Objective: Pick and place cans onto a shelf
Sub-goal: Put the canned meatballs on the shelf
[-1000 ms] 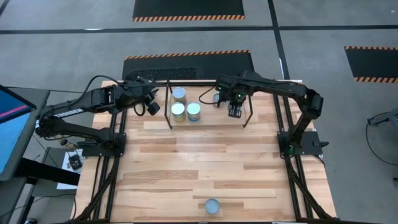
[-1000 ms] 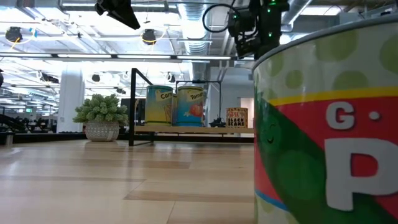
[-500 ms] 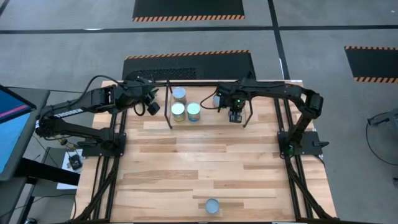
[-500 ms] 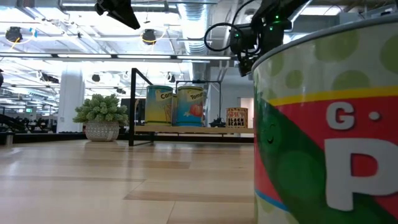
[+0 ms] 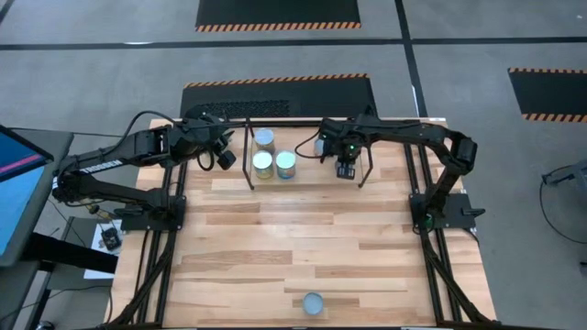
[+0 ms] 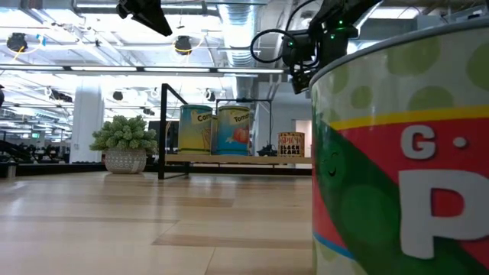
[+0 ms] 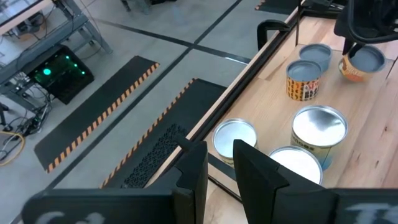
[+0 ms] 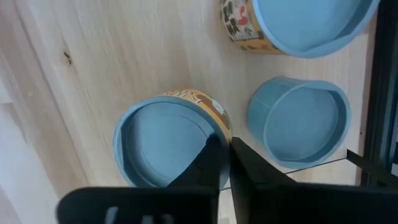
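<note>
Apparently orange-labelled can (image 8: 168, 146), bluish top.

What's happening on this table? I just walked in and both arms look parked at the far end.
The robot is stocking a low shelf with cans. The right gripper hangs over the shelf's right part, directly above a small orange-labelled can, its fingers close together with the can's rim between them. Three cans already stand at the shelf's left part. The left gripper waits beside them. One more can sits at the table's near edge.
</note>
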